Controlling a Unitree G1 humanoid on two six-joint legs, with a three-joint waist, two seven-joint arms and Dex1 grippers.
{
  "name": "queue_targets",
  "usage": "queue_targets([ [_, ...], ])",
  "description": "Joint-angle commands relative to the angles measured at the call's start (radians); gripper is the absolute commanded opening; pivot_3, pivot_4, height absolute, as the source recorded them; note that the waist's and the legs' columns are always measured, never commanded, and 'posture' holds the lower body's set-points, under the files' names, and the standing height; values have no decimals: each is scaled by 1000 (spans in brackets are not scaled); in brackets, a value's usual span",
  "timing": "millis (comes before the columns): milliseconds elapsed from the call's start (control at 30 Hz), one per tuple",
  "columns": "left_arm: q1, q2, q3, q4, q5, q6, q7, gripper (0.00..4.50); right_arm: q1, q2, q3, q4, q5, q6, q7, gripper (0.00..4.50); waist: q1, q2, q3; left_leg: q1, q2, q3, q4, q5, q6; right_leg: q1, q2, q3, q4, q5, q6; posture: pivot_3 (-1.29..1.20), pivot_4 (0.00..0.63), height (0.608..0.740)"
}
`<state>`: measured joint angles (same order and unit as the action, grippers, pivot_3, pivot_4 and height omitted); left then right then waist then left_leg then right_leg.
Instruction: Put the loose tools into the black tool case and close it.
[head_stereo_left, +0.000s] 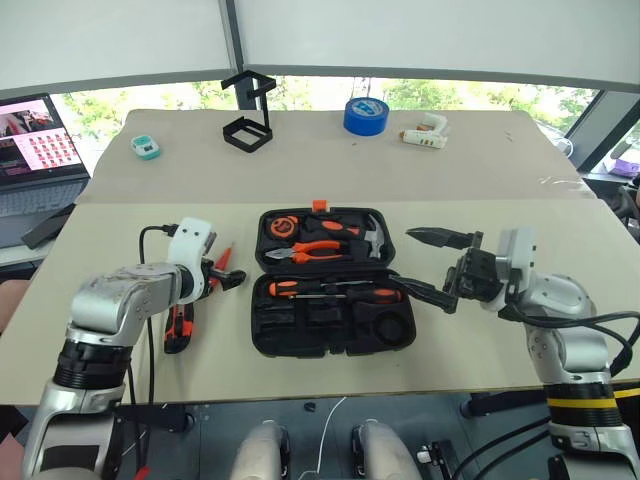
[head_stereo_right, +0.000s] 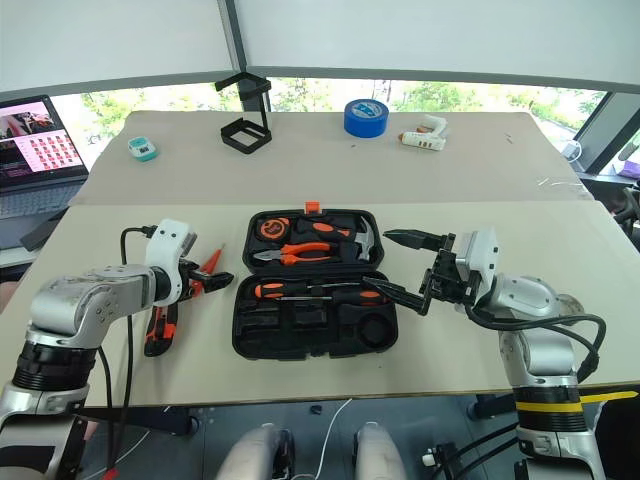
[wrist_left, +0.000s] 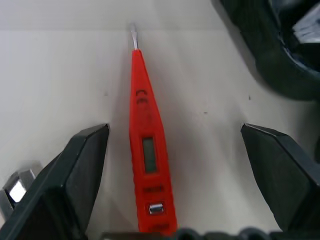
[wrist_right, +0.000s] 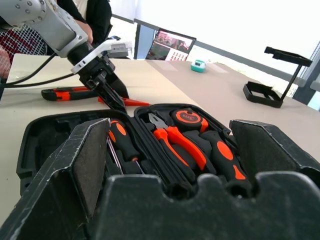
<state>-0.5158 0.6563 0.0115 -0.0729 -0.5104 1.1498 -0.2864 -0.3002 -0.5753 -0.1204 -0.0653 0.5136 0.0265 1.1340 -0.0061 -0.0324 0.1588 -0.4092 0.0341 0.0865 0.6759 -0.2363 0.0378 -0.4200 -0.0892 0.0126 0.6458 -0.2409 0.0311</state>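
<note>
The black tool case (head_stereo_left: 300, 345) lies open at the table's middle, its orange latch (head_stereo_left: 320, 205) on the far edge. Two orange-and-black screwdrivers (head_stereo_left: 335, 291) lie in its near half. The slim orange tester screwdriver (wrist_left: 145, 150) lies on the table left of the case, between the spread fingers of my open left gripper (head_stereo_left: 225, 275), which points down at it without touching. The orange-black utility knife (head_stereo_left: 180, 326) lies just nearer, under my left wrist. My right gripper (head_stereo_left: 425, 265) hovers open and empty at the case's right edge, pointing across it.
Pliers (head_stereo_left: 320, 250), a tape measure (head_stereo_left: 280, 226) and a hammer (head_stereo_left: 372, 240) fill the case's far half. At the back stand a black wire-frame stand (head_stereo_left: 250, 115), a blue tape roll (head_stereo_left: 365, 115), a white glue gun (head_stereo_left: 425, 133) and a small teal device (head_stereo_left: 146, 147). A laptop (head_stereo_left: 35, 150) sits far left.
</note>
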Motion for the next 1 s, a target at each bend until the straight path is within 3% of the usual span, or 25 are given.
queue_targets([
  [33, -1, -21, 9, 42, 32, -8, -8, 3398, 8, -18, -26, -53, 9, -2, -16, 4500, 3, 0, 0, 1, 0, 0, 0, 0, 0, 1, 0, 0, 0, 0, 0, 0, 150, 740],
  [233, 7, -35, 27, 34, 51, -19, -37, 974, 38, -35, -34, -72, 11, 1, -24, 4500, 11, 0, 0, 0, 0, 0, 0, 0, 0, 1, -1, 0, 0, 0, 0, 0, 150, 740],
  [300, 6, -32, 39, 26, 44, -35, -61, 451, 50, -45, -39, -78, 13, 2, -25, 4500, 14, 0, 0, 0, 0, 0, 0, 0, 0, 0, -1, 0, 0, 0, 1, 0, 150, 740],
  [367, 6, -18, 46, 19, 44, -79, -103, 444, 58, -54, -43, -83, 16, 3, -27, 4500, 14, 0, 0, 0, 0, 0, 1, 0, 0, 0, -1, 1, 0, 0, 1, 0, 150, 740],
  [500, 15, 28, 54, 6, 72, -326, -266, 444, 86, -79, -71, -125, 43, 34, -40, 4500, 16, 0, 0, -1, 0, 0, 1, 0, 0, -1, -1, 0, 0, 0, 1, 0, 150, 740],
  [567, 35, 70, 51, -25, 72, -489, -422, 444, 122, -117, -104, -177, 88, 86, -36, 4500, 16, 0, 0, -2, 0, 0, 1, 0, 0, -1, -1, 0, 0, 0, 1, 0, 150, 740],
  [700, 56, 220, -104, -153, 103, -715, -819, 444, 225, -229, -157, -248, 113, 130, 43, 4500, 17, 0, 0, -5, 1, 0, 0, 0, 1, -2, -2, -1, -4, 0, 0, 0, 150, 740],
  [1000, -118, 165, -432, -157, 333, -630, -890, 444, 256, -241, -139, -283, 97, 142, 24, 4500, 19, 0, 0, -6, -2, 0, 4, -1, 4, 0, 1, 0, -5, 1, 3, 0, 150, 740],
])
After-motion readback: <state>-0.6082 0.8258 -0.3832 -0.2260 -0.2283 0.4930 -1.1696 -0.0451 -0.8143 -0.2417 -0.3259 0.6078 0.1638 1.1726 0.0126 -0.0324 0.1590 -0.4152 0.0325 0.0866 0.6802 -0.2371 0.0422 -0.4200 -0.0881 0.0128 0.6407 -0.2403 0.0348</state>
